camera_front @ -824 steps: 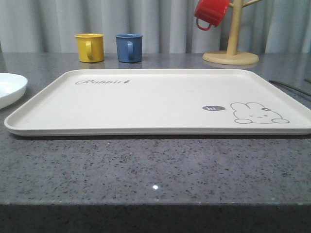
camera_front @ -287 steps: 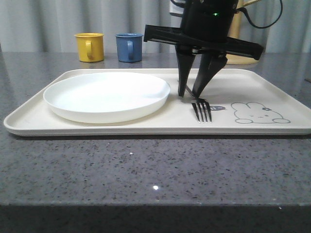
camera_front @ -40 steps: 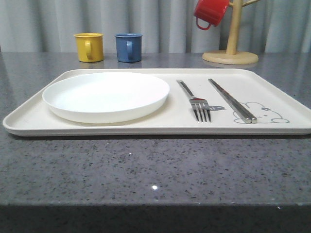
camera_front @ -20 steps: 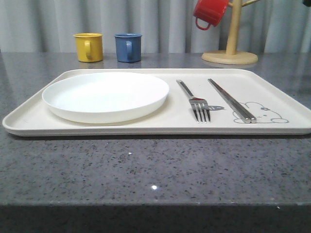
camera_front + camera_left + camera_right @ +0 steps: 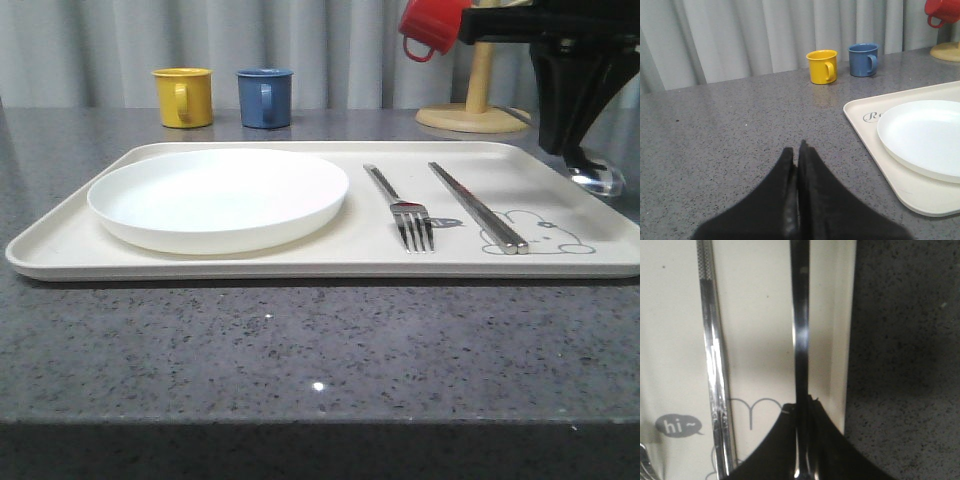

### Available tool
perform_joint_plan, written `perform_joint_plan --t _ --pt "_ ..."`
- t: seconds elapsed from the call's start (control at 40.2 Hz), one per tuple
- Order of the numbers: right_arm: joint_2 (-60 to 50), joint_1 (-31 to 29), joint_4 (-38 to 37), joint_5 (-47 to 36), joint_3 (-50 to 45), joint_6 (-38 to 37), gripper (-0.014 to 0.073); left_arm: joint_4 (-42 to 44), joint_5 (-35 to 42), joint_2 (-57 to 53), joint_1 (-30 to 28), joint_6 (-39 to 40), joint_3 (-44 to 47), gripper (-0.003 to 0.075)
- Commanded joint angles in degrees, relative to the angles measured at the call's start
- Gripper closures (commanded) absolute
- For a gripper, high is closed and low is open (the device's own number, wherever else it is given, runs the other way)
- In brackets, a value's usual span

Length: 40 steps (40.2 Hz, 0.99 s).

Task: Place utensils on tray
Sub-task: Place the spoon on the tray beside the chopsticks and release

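The spoon [image 5: 597, 178] is clamped in the right gripper [image 5: 801, 415] above the tray's [image 5: 300, 262] right edge, its bowl showing below the fingers while its handle runs out over the tray in the right wrist view. Just beside the gripper lie the chopsticks [image 5: 477, 206], then the fork [image 5: 402, 208] and the white plate [image 5: 218, 198] further off, all on the tray, with "hi~" readable near them and only "R" of the script in the left wrist view. The left gripper [image 5: 796, 155] is closed on nothing over the bare counter [image 5: 730, 130], the yellow cup [image 5: 822, 66] and blue cup [image 5: 863, 59] well beyond it, and the red cup [image 5: 432, 25] is partly cut off.
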<state>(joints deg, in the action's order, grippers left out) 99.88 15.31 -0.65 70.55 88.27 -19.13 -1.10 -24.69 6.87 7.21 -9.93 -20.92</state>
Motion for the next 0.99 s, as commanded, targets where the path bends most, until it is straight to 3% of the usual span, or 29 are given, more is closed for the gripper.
perform_joint_plan --t 0.0,0.472,0.597,0.795,0.87,0.969 --pt "-1.09 -0.13 0.65 5.98 1.26 -0.21 0.0659 -0.59 4.81 0.73 0.48 0.13 -1.58 0.0739" --pt "2.13 -0.13 0.65 5.98 -0.3 -0.21 0.065 -0.59 4.81 0.73 0.48 0.13 -1.58 0.0739" --pt "3.13 -0.13 1.72 5.98 -0.3 -0.29 0.0533 -0.59 4.81 0.73 0.48 0.13 -1.58 0.0739" --pt "2.38 -0.13 2.25 5.98 0.45 -0.29 0.0274 -0.59 4.81 0.73 0.48 0.13 -1.58 0.0739" --pt "0.91 -0.13 1.91 5.98 1.56 -0.29 0.0216 -0.59 4.81 0.73 0.48 0.13 -1.58 0.0739" --pt "-2.1 -0.13 1.52 5.98 3.41 -0.29 0.0211 -0.59 4.81 0.73 0.48 0.13 -1.58 0.0739"
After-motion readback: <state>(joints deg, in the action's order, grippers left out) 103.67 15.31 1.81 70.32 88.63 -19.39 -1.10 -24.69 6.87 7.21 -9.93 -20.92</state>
